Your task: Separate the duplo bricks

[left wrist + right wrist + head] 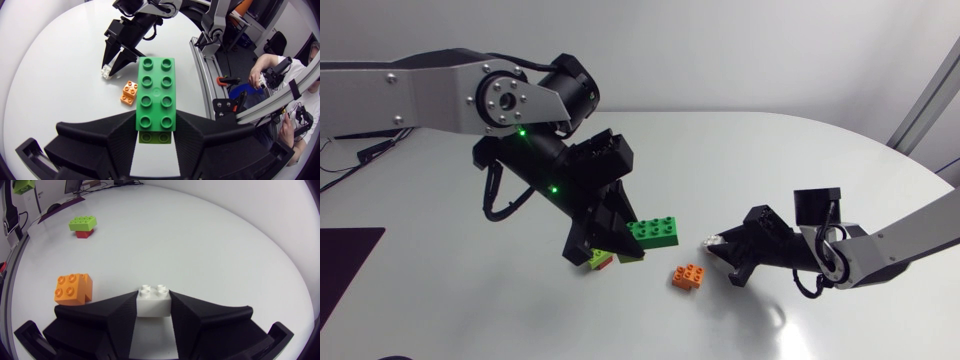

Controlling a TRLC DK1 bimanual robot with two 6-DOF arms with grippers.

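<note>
The green 2x4 brick is pinched across its short width by the left gripper, up off the table, right by the lime-on-red stack. Its long axis sticks straight out ahead of the fingers, studs facing the wrist camera. It's hard, light, slick plastic imo, so squeeze the flat long sides. The right gripper is clamped on a small white brick, with the orange brick just beside.

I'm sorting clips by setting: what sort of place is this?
Probably a robotics lab bench: over a white table, the left gripper is shut on a green brick, the right gripper on a white brick, and an orange brick lies loose.
</note>
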